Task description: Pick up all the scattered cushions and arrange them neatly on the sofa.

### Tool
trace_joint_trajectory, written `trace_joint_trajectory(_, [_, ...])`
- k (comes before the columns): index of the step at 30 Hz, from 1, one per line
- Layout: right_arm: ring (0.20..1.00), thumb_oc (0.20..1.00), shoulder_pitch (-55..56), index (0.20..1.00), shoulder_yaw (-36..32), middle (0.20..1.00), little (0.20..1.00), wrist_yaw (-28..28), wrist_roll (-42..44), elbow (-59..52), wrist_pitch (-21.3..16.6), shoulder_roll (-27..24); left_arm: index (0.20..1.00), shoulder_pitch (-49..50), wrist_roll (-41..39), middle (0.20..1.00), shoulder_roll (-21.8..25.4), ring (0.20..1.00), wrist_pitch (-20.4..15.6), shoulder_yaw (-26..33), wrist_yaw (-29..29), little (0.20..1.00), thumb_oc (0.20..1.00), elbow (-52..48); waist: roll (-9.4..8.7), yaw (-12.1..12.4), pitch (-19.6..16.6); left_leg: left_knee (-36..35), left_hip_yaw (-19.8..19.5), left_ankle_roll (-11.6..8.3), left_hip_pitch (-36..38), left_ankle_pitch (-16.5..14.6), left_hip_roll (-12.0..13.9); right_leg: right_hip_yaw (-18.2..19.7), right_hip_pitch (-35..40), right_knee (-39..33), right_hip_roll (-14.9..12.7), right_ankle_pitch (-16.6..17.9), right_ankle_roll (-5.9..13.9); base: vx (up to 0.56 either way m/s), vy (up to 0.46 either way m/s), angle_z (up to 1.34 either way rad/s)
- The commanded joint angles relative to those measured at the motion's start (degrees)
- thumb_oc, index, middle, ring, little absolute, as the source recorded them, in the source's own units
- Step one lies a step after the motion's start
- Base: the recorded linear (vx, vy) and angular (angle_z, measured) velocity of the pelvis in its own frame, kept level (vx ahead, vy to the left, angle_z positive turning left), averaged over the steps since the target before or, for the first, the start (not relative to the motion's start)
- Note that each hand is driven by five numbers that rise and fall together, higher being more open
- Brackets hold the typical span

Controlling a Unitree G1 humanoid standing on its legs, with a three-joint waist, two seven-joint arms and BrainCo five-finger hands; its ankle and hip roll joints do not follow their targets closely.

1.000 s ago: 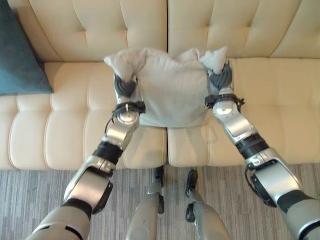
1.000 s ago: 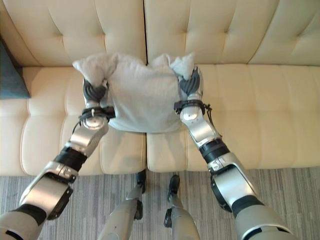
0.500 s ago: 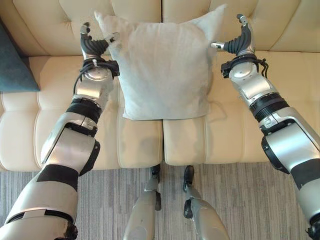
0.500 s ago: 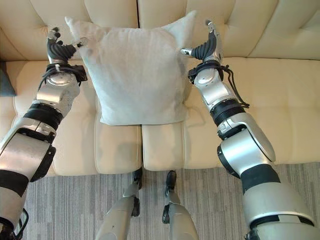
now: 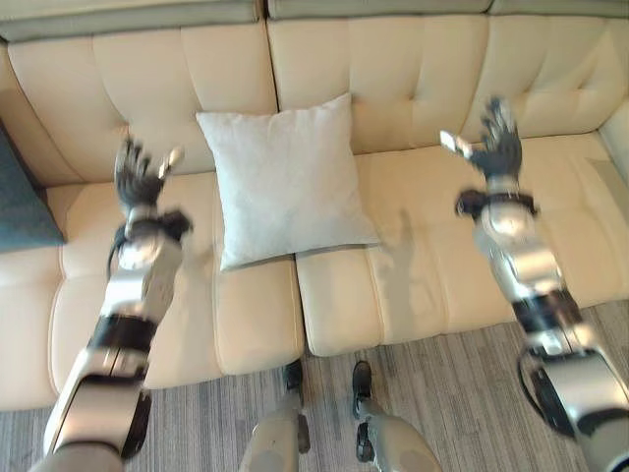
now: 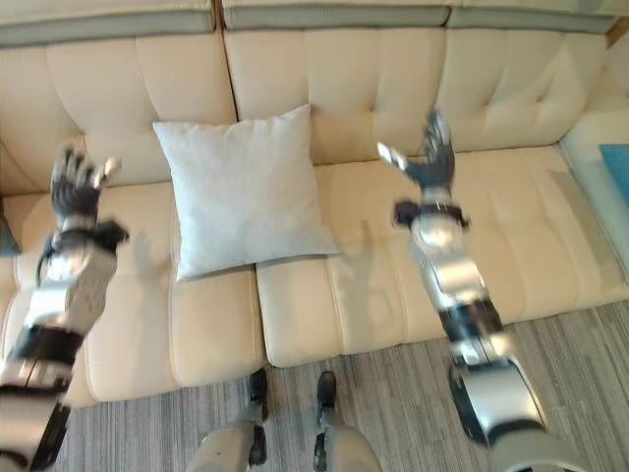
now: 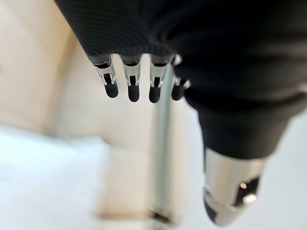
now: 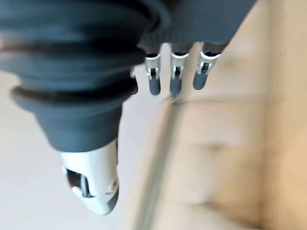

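Both hands, left hand (image 5: 140, 179) and right hand (image 5: 496, 149), raised, fingers spread.

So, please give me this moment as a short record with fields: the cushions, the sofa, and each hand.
grey cushion: on the seat, leaning against the sofa back, touched by no hand
teal cushion: at the sofa's left end
sofa: cream, tufted
left hand: open, raised, apart from the grey cushion on its left
right hand: open, raised, apart from it on its right
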Motion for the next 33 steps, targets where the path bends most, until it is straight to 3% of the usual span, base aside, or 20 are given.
trace_joint_trajectory(1, [1.000, 1.000, 9.0, 1.000, -3.7, 1.000, 1.000, 4.6, -6.7, -1.0, -3.2, -4.4, 1.000, 7.4, 7.4, 1.000, -2.8, 1.000, -1.5, 2.2, -4.3, 1.000, 1.000, -2.7, 2.42, -0.9, -8.8, -0.3, -0.5, -0.45, 3.4, -8.3, -1.7, -1.1, 2.7, -0.2, -3.9, -4.0, 6.46, -0.02, 0.062, -0.23])
trace_joint_trajectory(3, [1.000, 1.000, 18.6, 1.000, -9.1, 1.000, 1.000, 6.4, -10.5, -2.6, -2.6, -1.8, 1.000, 15.9, 8.9, 1.000, -8.9, 1.000, -0.8, 6.4, -5.5, 1.000, 1.000, -5.4, 2.29, -1.2, -9.2, -0.3, -0.4, -0.02, 4.8, -9.0, -2.1, -1.2, 4.0, -0.2, -4.3, -3.9, 6.73, -0.01, 0.038, -0.16])
trace_joint_trajectory(10, [1.000, 1.000, 27.9, 1.000, -10.4, 1.000, 1.000, 7.6, -13.0, 2.9, -1.8, 5.7, 1.000, 23.1, 10.4, 1.000, -17.2, 1.000, 1.2, 6.3, -6.7, 1.000, 1.000, -3.3, 2.11, -0.5, -9.9, -0.3, -1.4, 0.23, 5.3, -8.8, -2.3, -2.8, 5.2, -0.2, -4.6, -5.2, 6.33, -0.05, -0.007, -0.09])
trace_joint_trajectory(16, [1.000, 1.000, 31.5, 1.000, -7.7, 1.000, 1.000, 8.2, -14.1, 7.3, -1.6, 9.8, 1.000, 26.1, 15.1, 1.000, -17.8, 1.000, 3.0, 3.3, -9.1, 1.000, 1.000, -1.9, 1.85, 0.0, -8.6, -0.3, -3.4, -0.14, 4.0, -7.6, -2.1, -4.3, 5.0, -0.2, -4.2, -5.3, 5.57, -0.11, -0.040, 0.25])
trace_joint_trajectory(19, [1.000, 1.000, 30.0, 1.000, -5.8, 1.000, 1.000, 7.4, -14.6, 8.6, -1.9, 10.0, 1.000, 24.3, 15.8, 1.000, -16.7, 1.000, 2.8, 2.6, -8.7, 1.000, 1.000, 0.5, 1.99, -0.1, -7.0, -0.3, -3.0, -0.49, 2.1, -6.4, -1.3, -3.1, 2.5, -0.2, -3.5, -2.7, 5.83, -0.24, -0.082, 0.11])
trace_joint_trajectory(22, [1.000, 1.000, 29.5, 1.000, -4.5, 1.000, 1.000, 7.5, -14.2, 9.6, -2.1, 10.4, 1.000, 23.3, 17.7, 1.000, -15.4, 1.000, 2.5, 1.0, -8.7, 1.000, 1.000, 1.1, 3.01, -0.5, -6.2, -0.3, -2.9, -0.32, 1.1, -5.4, 0.1, -0.3, 2.1, 9.7, -2.4, -8.5, 4.25, -0.17, -0.077, 0.00])
trace_joint_trajectory(24, [1.000, 1.000, 29.7, 1.000, -3.7, 1.000, 1.000, 8.0, -13.7, 11.4, -2.1, 10.7, 1.000, 23.5, 17.7, 1.000, -15.5, 1.000, 2.5, 0.4, -9.3, 1.000, 1.000, 2.0, 2.94, -0.5, -7.1, -0.3, -3.3, -0.36, 0.9, -5.4, 0.1, 0.3, 4.1, 14.3, -2.2, -10.2, 3.63, -0.13, -0.146, 0.12])
trace_joint_trajectory(26, [1.000, 1.000, 30.4, 1.000, -3.1, 1.000, 1.000, 8.4, -14.4, 12.3, -1.8, 10.5, 1.000, 24.3, 16.7, 1.000, -16.2, 1.000, 2.7, 0.4, -9.5, 1.000, 1.000, 2.8, 2.26, -0.1, -8.0, -0.3, -3.7, -0.79, 0.4, -4.6, 0.0, 1.2, 7.1, 13.1, -1.4, -10.8, 3.68, -0.13, -0.210, 0.21])
trace_joint_trajectory(27, [1.000, 1.000, 30.1, 1.000, -2.4, 1.000, 1.000, 8.4, -14.7, 13.2, -1.6, 10.6, 1.000, 24.7, 16.2, 1.000, -16.3, 1.000, 2.6, 0.8, -9.1, 1.000, 1.000, 2.9, 1.76, 0.7, -8.1, -0.3, -3.3, -1.05, 0.1, -4.1, 0.2, -0.3, 9.4, 10.3, -1.6, -12.0, 3.37, -0.28, -0.372, 0.10])
trace_joint_trajectory(28, [1.000, 1.000, 29.4, 1.000, -0.3, 1.000, 1.000, 8.8, -15.5, 15.5, -0.9, 10.6, 1.000, 25.3, 15.3, 1.000, -16.8, 1.000, 2.7, 1.5, -8.7, 1.000, 1.000, 2.9, 1.31, 1.8, -7.8, -0.3, -2.8, -2.04, -0.5, -2.2, 1.3, -2.3, 10.3, 7.1, -0.6, -14.9, 2.00, -0.24, -0.290, -0.08])
trace_joint_trajectory(30, [1.000, 1.000, 29.2, 1.000, 0.6, 1.000, 1.000, 8.9, -15.9, 16.3, -0.6, 10.5, 1.000, 25.7, 15.1, 1.000, -17.0, 1.000, 3.0, 1.4, -8.6, 1.000, 1.000, 3.0, 1.25, 1.9, -7.6, -0.3, -3.3, -2.68, -0.8, -1.0, 1.9, -2.3, 10.6, 5.8, 0.6, -15.6, 1.02, -0.25, -0.293, -0.33])
trace_joint_trajectory(32, [1.000, 1.000, 29.6, 1.000, 2.5, 1.000, 1.000, 9.3, -17.0, 18.8, -0.1, 10.2, 1.000, 25.6, 15.6, 1.000, -17.4, 1.000, 3.7, 0.4, -9.1, 1.000, 1.000, 3.8, 1.86, 1.5, -5.7, -0.3, -5.4, -6.04, -2.7, 3.7, 3.5, -3.3, 9.6, 5.8, 3.6, -16.4, -1.15, -0.41, -0.430, 0.07])
trace_joint_trajectory(33, [1.000, 1.000, 29.6, 1.000, 2.5, 1.000, 1.000, 9.3, -17.0, 18.8, -0.1, 10.2, 1.000, 25.6, 15.6, 1.000, -17.5, 1.000, 3.7, 0.4, -9.1, 1.000, 1.000, 3.8, 1.91, 1.4, -5.7, -0.3, -5.6, -6.06, -2.7, 3.8, 3.5, -3.4, 9.5, 5.8, 3.6, -16.5, -1.18, -0.40, -0.353, 0.49])
